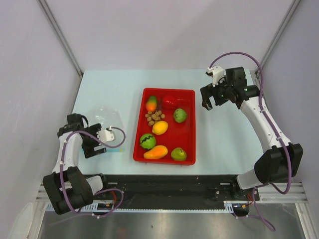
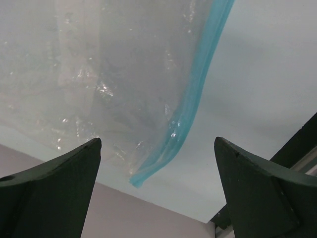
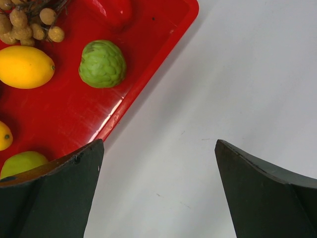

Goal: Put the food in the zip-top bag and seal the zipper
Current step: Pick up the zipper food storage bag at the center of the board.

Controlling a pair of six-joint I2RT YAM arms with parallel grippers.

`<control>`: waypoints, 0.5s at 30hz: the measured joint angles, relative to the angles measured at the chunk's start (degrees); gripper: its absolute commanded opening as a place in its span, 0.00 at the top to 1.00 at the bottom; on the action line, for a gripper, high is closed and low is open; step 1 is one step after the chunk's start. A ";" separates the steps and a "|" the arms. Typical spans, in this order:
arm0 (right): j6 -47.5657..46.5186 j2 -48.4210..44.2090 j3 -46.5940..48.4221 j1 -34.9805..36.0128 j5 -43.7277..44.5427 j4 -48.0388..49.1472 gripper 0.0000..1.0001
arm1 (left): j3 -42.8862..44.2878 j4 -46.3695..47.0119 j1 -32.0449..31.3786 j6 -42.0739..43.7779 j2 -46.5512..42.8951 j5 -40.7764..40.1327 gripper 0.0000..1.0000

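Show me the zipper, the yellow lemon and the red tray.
zipper (image 2: 190,106), left wrist view, middle of the blue strip.
yellow lemon (image 3: 26,67), right wrist view, centre of its body.
red tray (image 1: 188,137), top external view, bare floor by right wall.

Glossy red plastic tray (image 3: 124,106), crinkly clear bag (image 2: 99,74)

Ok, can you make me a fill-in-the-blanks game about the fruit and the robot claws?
All the food sits in a ____ tray.
The zipper on the zip-top bag is light ____.
The left claw and right claw both hold ____.
Missing words: red, blue, nothing.
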 measured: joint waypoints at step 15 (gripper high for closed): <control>-0.31 -0.76 -1.09 0.50 2.25 -0.11 0.00 | -9.60 16.17 0.00 7.67 6.23 -3.80 0.26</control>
